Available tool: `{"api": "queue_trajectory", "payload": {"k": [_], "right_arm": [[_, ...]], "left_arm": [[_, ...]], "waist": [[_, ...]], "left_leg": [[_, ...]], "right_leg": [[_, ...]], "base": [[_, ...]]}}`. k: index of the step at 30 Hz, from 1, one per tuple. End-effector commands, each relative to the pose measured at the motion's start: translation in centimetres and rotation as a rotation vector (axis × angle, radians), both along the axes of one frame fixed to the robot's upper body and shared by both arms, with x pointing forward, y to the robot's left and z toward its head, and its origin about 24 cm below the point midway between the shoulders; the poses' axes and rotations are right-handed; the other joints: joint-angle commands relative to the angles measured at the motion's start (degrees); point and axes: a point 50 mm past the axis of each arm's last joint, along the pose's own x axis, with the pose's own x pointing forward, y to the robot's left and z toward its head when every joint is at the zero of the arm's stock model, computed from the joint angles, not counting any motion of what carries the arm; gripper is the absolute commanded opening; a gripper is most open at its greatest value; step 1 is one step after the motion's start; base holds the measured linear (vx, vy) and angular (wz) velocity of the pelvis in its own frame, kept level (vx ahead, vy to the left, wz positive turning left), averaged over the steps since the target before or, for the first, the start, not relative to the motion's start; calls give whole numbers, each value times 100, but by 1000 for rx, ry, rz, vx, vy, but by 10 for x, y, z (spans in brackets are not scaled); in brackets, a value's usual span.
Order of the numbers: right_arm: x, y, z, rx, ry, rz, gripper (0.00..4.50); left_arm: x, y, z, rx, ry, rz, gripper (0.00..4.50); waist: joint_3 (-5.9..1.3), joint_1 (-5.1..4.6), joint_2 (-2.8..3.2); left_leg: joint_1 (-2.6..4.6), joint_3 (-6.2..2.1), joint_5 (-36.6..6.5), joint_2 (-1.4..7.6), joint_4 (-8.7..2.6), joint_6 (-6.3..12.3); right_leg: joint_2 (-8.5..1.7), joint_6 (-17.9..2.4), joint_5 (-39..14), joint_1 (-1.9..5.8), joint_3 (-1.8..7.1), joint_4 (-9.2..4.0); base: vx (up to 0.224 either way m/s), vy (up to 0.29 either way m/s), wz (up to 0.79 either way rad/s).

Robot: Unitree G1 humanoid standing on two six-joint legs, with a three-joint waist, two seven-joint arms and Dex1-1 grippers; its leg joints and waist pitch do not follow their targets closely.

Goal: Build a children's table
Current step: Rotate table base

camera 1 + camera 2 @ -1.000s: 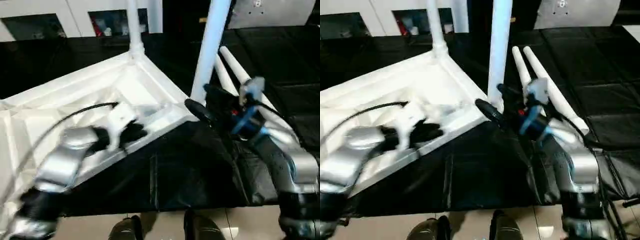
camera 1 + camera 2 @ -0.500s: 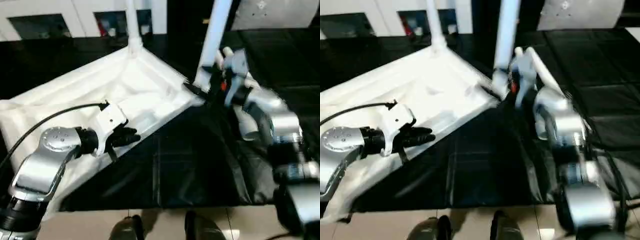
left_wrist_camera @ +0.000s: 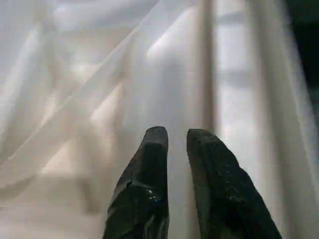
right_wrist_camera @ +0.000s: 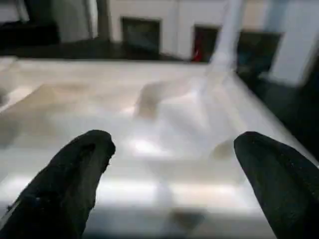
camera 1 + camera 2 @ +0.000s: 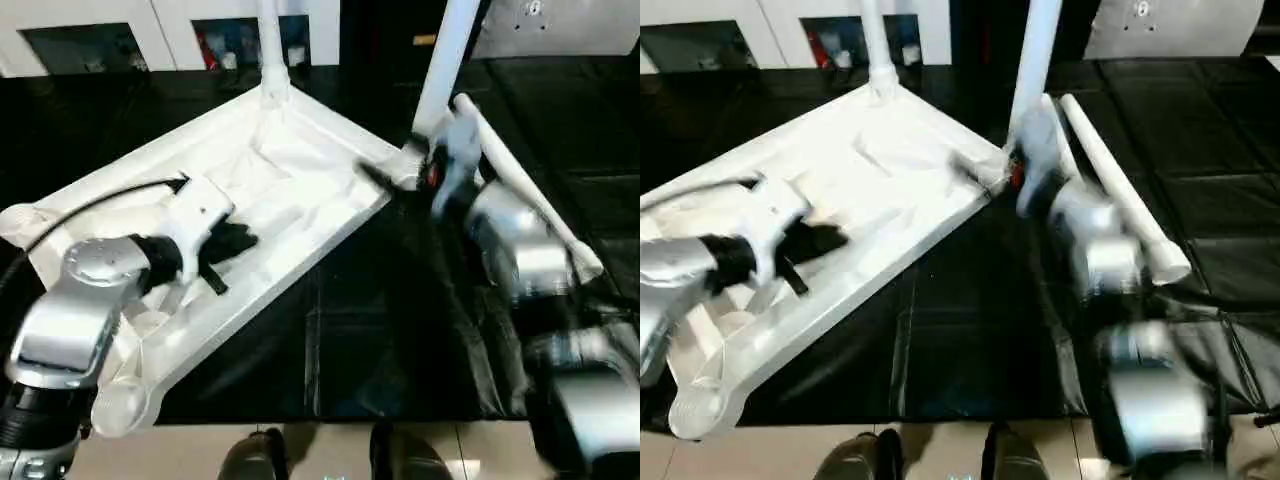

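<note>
Fitting legs to children's table point(image 5: 270, 190) lying upside down on black table point(image 5: 400, 330), two legs seated, left gripper point(image 3: 177, 137) nearly clenched over ribbed underside, right gripper point(image 4: 172, 149) spread wide, apparently empty; next probably fetching a loose leg point(image 5: 1120, 185).

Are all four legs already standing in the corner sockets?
No: two legs stand upright in sockets of the upside-down top, while two loose legs lie on the black work table.
</note>
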Motion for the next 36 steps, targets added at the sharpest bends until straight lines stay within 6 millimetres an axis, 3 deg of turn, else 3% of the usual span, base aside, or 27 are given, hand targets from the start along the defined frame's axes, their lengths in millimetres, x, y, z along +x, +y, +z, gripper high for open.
{"api": "queue_trajectory", "payload": {"k": [1, 3, 6, 7, 11, 13, 20, 26, 29, 31, 36], "right_arm": [[-12, 11, -3, -32, 21, 54, 450], [-23, 15, -12, -71, 54, 90, 450], [-30, 19, -18, -61, 83, 87, 450], [-31, 20, -19, -59, 91, 78, 450], [-33, 24, -26, -89, 127, 36, 450], [-34, 26, -28, -118, 147, 15, 450], [-25, 34, -44, -208, 206, -72, 450], [-16, 39, -44, -200, 194, -120, 450], [-7, 41, -42, -179, 188, -164, 450], [-4, 40, -40, -175, 179, -178, 450], [3, 38, -34, -166, 161, -204, 450]], "left_arm": [[0, 14, 2, 110, 2, 73, 104], [-3, 23, 1, 195, 28, 98, 104], [-2, 37, 4, 275, 29, 168, 104], [-2, 41, 4, 295, 26, 190, 104], [0, 51, -2, 376, 52, 218, 104], [-1, 51, -7, 390, 76, 208, 104], [-5, 51, -34, 452, 193, 126, 104], [-11, 31, -37, 345, 257, -37, 104], [-23, -2, -31, 211, 307, -290, 104], [-25, -13, -29, 173, 312, -358, 104], [-25, -38, -27, 90, 302, -475, 104]], "waist": [[-455, -19, -3], [-439, -39, -11], [-417, -36, 16], [-424, -36, 51], [-429, -34, 44], [-459, -27, 27], [-491, -24, 49], [-505, -15, 68], [-505, -12, 64], [-507, -11, 54], [-520, -90, 12]], "left_leg": [[148, -119, -1304, 246, -405, 488], [162, -128, -1457, 256, -433, 384], [187, -138, -1669, 254, -447, 239], [188, -149, -1707, 250, -448, 198], [200, -150, -1828, 238, -453, 122], [200, -151, -1755, 241, -454, 93], [165, -147, -1541, 238, -440, 90], [186, -136, -1493, 247, -427, 55], [208, -134, -1565, 259, -435, -14], [210, -130, -1551, 259, -435, -21], [134, -120, -1347, 219, -400, 81]], "right_leg": [[-328, -1119, -2243, 355, 238, -363], [-329, -1005, -2443, 333, 248, -388], [-336, -918, -2644, 302, 260, -413], [-341, -908, -2660, 307, 259, -413], [-344, -881, -2692, 287, 258, -427], [-346, -917, -2529, 298, 269, -413], [-374, -1123, -2052, 338, 287, -351], [-383, -1252, -1883, 337, 290, -327], [-385, -1298, -1883, 341, 299, -325], [-392, -1308, -1881, 349, 302, -320], [-401, -1302, -1813, 418, 298, -301]], "base": [[0, 0, 0], [0, 0, 0], [0, 0, 0], [0, 0, 0], [0, 0, 0], [0, 0, 0], [0, 0, 0], [0, 0, 0], [0, 0, 0], [0, 0, 0], [0, 0, 0]]}}
